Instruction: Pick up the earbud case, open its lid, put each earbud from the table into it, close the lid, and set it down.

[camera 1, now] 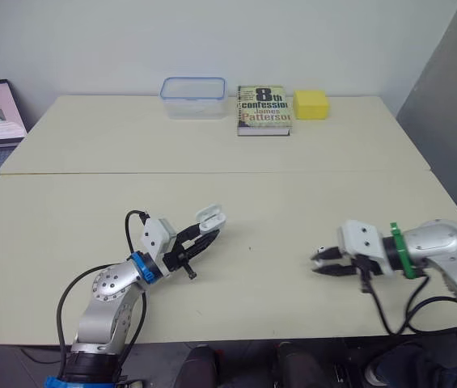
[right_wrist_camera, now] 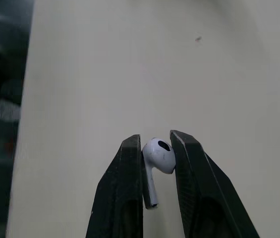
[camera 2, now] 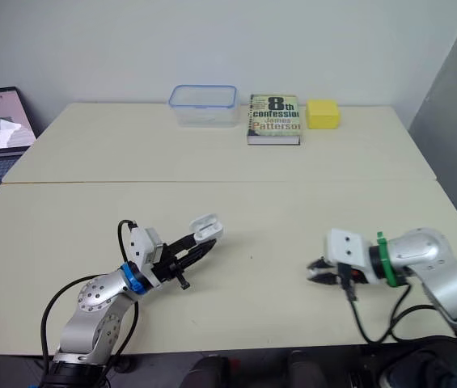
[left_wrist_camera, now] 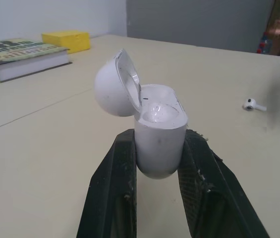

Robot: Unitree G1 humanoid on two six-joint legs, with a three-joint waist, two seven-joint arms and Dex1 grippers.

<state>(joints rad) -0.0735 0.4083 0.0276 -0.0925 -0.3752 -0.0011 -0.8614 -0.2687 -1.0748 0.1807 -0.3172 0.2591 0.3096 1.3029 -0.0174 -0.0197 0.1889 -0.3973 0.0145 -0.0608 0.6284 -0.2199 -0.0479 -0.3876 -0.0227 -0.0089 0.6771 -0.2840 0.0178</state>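
Left pincer (camera 1: 205, 236) grips open earbud case (left_wrist_camera: 157, 129) over beige table (camera 1: 293, 186).

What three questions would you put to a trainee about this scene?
1. True or false: the lid of the case is shut.
2. The left gripper is: A. open and empty; B. shut on the case; C. shut and empty.
3. Fill in: the right gripper pinches an ____.

Key: 1. False, the lid is open. 2. B. 3. earbud.
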